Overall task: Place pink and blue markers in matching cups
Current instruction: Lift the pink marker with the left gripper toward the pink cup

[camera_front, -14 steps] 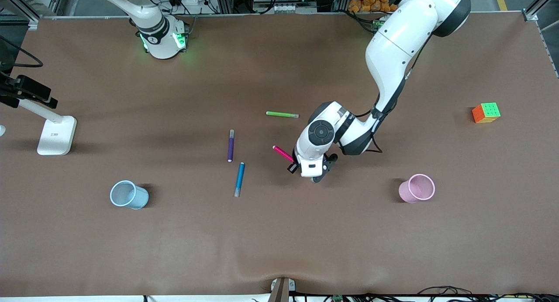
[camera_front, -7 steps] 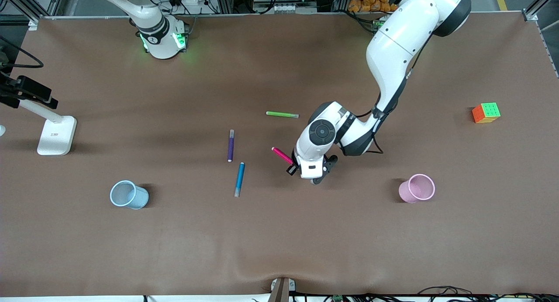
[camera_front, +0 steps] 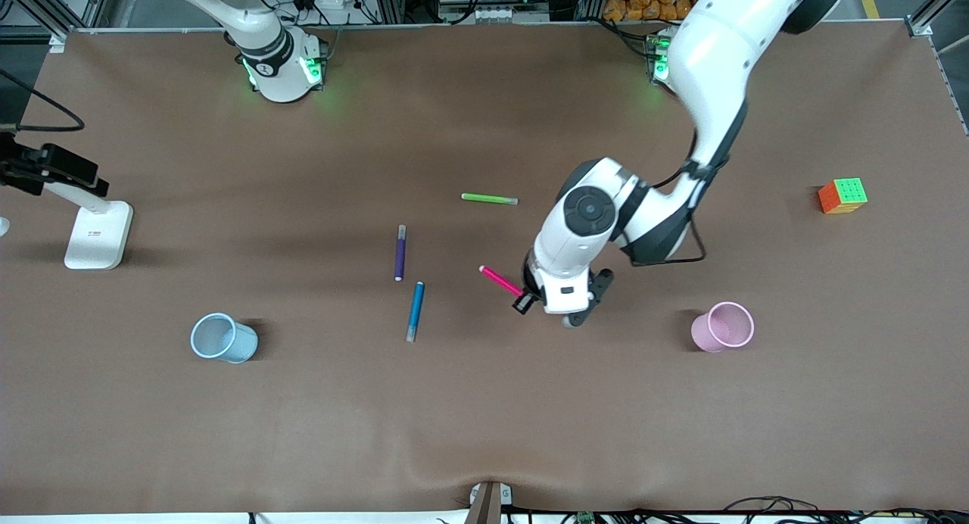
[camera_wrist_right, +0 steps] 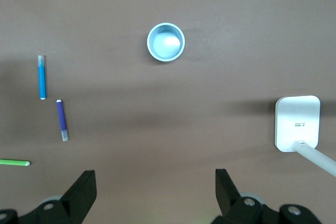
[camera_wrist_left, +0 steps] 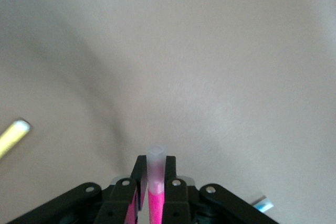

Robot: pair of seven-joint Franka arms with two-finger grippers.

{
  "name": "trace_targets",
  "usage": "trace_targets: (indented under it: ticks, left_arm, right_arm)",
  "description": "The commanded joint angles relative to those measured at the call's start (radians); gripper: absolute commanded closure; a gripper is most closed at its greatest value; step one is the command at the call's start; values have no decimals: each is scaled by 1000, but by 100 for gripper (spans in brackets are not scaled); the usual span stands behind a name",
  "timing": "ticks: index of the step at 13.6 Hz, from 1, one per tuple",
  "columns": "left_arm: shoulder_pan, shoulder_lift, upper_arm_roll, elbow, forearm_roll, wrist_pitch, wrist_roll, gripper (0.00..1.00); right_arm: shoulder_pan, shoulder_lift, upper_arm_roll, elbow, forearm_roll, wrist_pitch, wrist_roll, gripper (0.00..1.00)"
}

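Front view: 4 markers, 2 cups, 1 cube, 1 white stand. The left gripper is up over the mid table, clenched on the pink marker, which sticks out tilted toward the right arm's end. The blue marker lies flat on the table, near the middle; the purple marker lies just beside it, farther from the camera, not touching. The green marker lies farther still. The blue cup stands toward the right arm's end, the pink cup toward the left arm's end, both upright, well apart. The colour cube sits near the left arm's end; the white stand is at the right arm's end.

Left wrist view: 1 pink marker pinched between the black fingers, pale cap poking out past them. A yellow-green pen tip shows at the edge.

Right wrist view: the right gripper waits high up, fingers spread wide, holding nothing. Below it: 1 blue cup, 1 blue marker, 1 purple marker, 1 green marker, 1 stand base.
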Motion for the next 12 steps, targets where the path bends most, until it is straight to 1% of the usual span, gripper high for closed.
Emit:
trace_targets:
  ticks: [1,3,6,7,9,11,12]
  left_arm:
    - [17,-105,8,-27,56,-83,-1,100]
    - [68,-158,5,-30,111,-151,38,100]
    - [106,-204,5,-32,112,-224,176,100]
    - [128,-216,5,-32,113,-238,207,100]
    - [139,-234,11,-33,112,-284,273,100]
    - [184,-236,18,-35,128,-288,286,100]
    - [206,-236,18,-42,157,-288,290,100]
  right_arm:
    - [11,49,-3,8,-10,8,3,0]
    - [11,156,-3,8,-9,35,-1,0]
    - [26,185,1,9,-6,55,-4,0]
    - [60,195,1,11,-4,84,2,0]
    - [135,218,1,9,0,146,15,0]
    - [160,247,2,9,28,189,75,0]
    - [184,262,2,9,72,207,113,0]
